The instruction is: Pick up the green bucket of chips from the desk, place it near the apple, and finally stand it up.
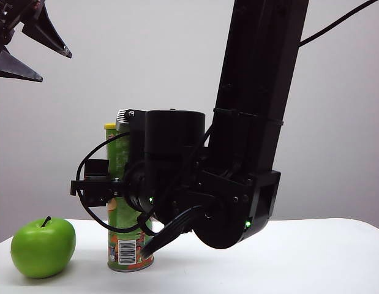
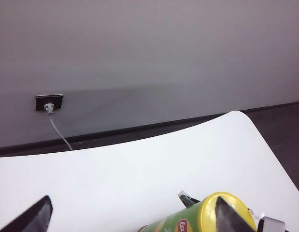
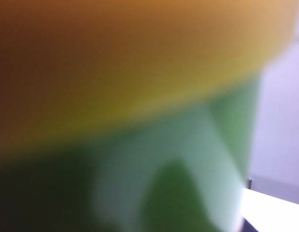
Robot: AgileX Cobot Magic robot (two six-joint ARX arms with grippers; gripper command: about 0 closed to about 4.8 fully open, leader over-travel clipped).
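Green and glossy, the green bucket of chips (image 1: 124, 236) stands upright on the desk (image 1: 299, 257), a tall slim cylinder with a yellow lid at the top, a white barcode panel and orange-red print low on its wall. Just beside the can, on the side away from the black arm, sits the apple (image 1: 43, 247), round, shiny, short dark stem up, a narrow gap of matte white tabletop between the two. The right gripper (image 1: 116, 190) is pressed in close around the can's middle, bulky black housing and looped cable covering much of the tube; one dark finger slants down past the barcode. Its own camera gives only a soft blur of yellow and green (image 3: 139, 121), so whether those jaws are clamped or released, I cannot tell. High above the can and off toward the apple's side, the left gripper (image 1: 35, 56) hangs with its pointed black fingers spread wide, nothing between them; its wrist camera looks down past the tips (image 2: 229, 217) onto the yellow lid (image 2: 212, 215).
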